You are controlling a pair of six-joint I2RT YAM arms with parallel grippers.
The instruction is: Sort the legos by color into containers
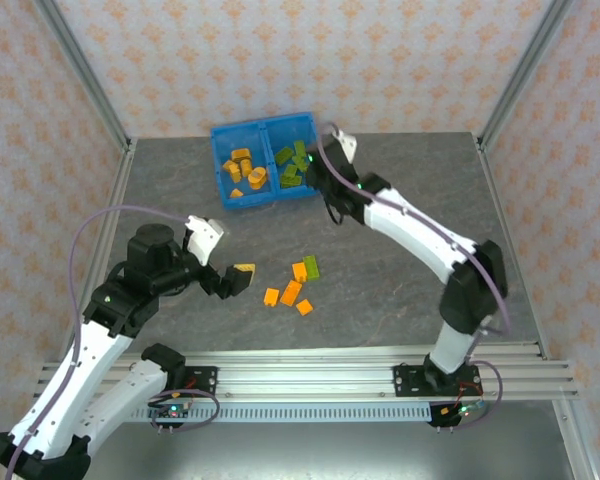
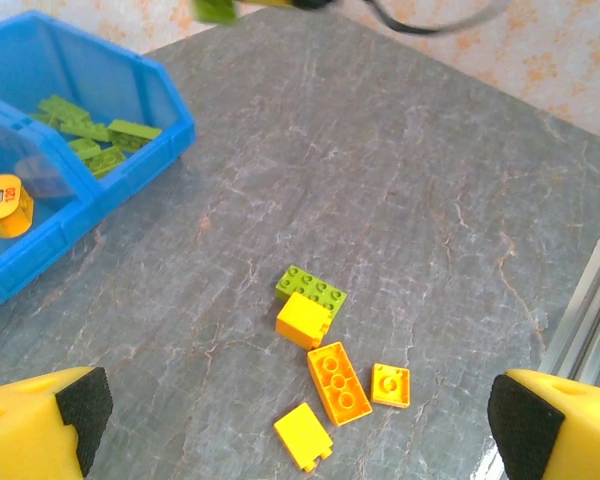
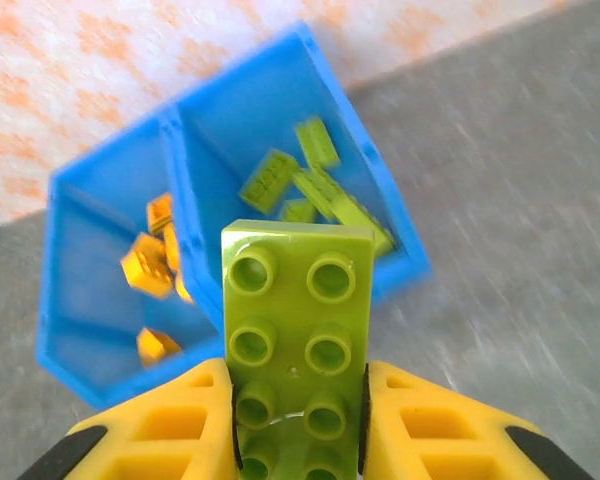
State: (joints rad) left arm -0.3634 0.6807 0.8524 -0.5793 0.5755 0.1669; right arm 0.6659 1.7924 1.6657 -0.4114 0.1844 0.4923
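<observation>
We see a green lego (image 3: 295, 330) clamped upright in the right pincer (image 3: 298, 400), by the blue bin (image 1: 220, 165) near the table's (image 1: 430, 180) far edge. The bin's compartment toward the right edge holds green legos (image 1: 288, 168), the other orange legos (image 1: 245, 170). Five loose bricks (image 1: 295, 283), four orange and one green, lie mid-table. Our left pincer (image 1: 232, 277) gapes wide beside them, holding nothing.

Your left arm (image 1: 100, 330) sits folded at the near left, the left gripper (image 1: 235, 277) pointing right, fingers (image 2: 40, 420) spread wide. Your right arm (image 1: 420, 235) reaches far and leftward, the right gripper (image 3: 298, 420) clamped on a green lego (image 3: 298, 300).
</observation>
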